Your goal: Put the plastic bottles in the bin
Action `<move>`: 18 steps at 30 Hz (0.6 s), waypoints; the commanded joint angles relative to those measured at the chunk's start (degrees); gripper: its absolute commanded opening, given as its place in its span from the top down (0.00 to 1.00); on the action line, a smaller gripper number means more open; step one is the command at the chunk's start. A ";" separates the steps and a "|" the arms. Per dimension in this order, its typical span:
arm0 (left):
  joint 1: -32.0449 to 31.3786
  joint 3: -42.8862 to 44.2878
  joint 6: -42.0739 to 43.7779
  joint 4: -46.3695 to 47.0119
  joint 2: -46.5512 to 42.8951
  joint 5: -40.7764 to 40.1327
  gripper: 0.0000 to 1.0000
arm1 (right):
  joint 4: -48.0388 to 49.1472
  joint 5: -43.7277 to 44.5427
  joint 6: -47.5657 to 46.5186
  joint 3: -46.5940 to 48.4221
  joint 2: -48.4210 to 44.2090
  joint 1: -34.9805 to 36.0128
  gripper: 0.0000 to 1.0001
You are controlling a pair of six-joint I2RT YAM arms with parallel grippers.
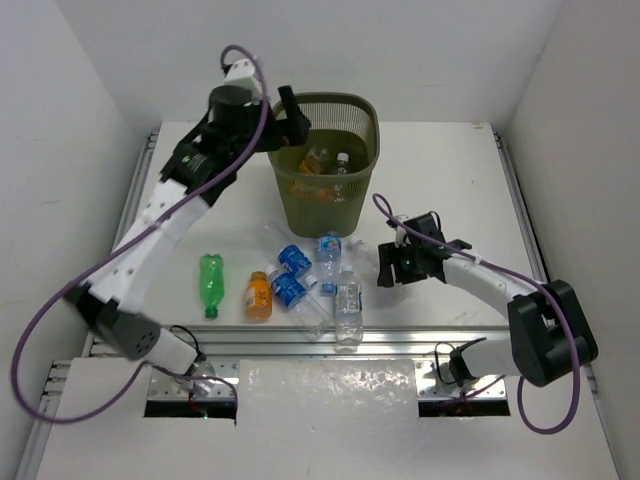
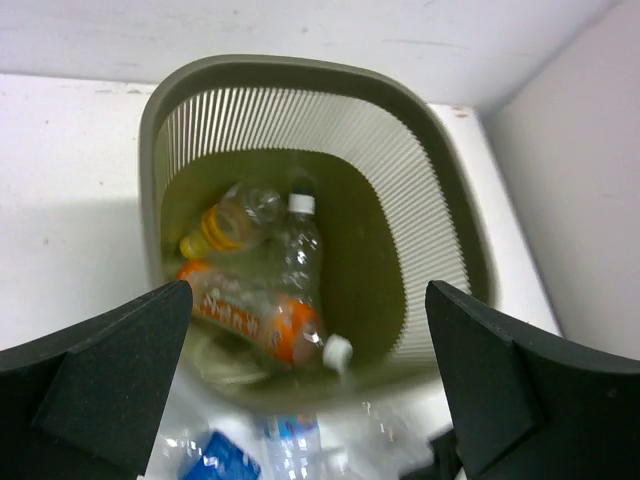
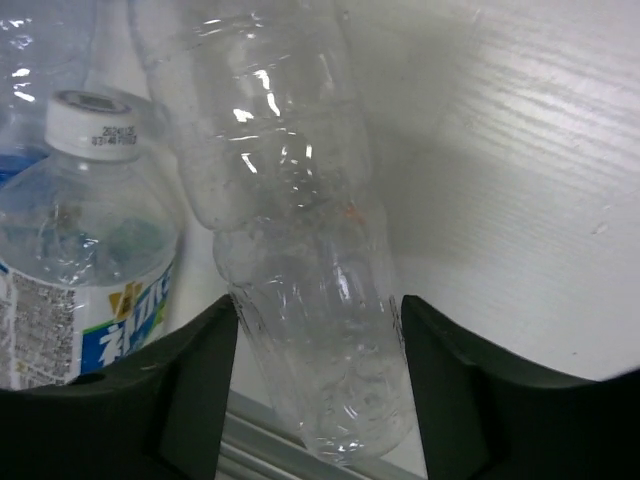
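Two-arm sorting of plastic bottles into the bin (image 1: pixel 301 205), shown at a pick-up step. The left tool (image 1: pixel 292 118) hangs over the bin's rim, spread wide and carrying nothing. Below it, inside the bin, lie an orange bottle (image 2: pixel 255 318), a yellow-capped one (image 2: pixel 232 218) and a white-capped clear one (image 2: pixel 298 245).

The right tool (image 3: pixel 318 330) is low on the bench (image 1: pixel 440 160), narrowed around a clear unlabelled bottle (image 3: pixel 300 250) that lies between its fingers (image 3: pixel 170 390). The fingers stand at both its sides, but whether they already grip it firmly cannot be told.

Judged next move: secure the grip on this thin, easily crushed bottle, then lift it clear of the labelled bottle (image 3: pixel 80 260) just beside it and carry it to the bin.

A green bottle (image 1: pixel 211 283), a second orange bottle (image 1: pixel 259 296) and several blue-labelled ones (image 1: pixel 292 262) wait on the bench.

Hard to make out: the clear bottle barely shows in the overhead view, its top end is cut off in the right wrist view, and the bin's lower contents are blurred.
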 commanded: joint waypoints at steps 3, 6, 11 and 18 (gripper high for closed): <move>-1.27 -14.92 -2.37 8.45 -17.56 7.04 0.00 | -0.69 11.99 2.36 -0.28 -1.96 0.10 0.65; -2.94 -22.22 -3.24 11.61 -21.27 13.27 0.00 | -4.30 18.51 5.87 0.24 -9.57 0.01 0.78; -8.99 -30.95 -4.12 21.88 -23.48 27.76 0.00 | 3.49 5.92 5.10 -2.37 -31.64 0.01 0.85; -14.54 -33.60 -5.09 33.41 -20.50 36.31 0.00 | 19.59 -27.40 7.02 -1.97 -48.73 0.10 0.87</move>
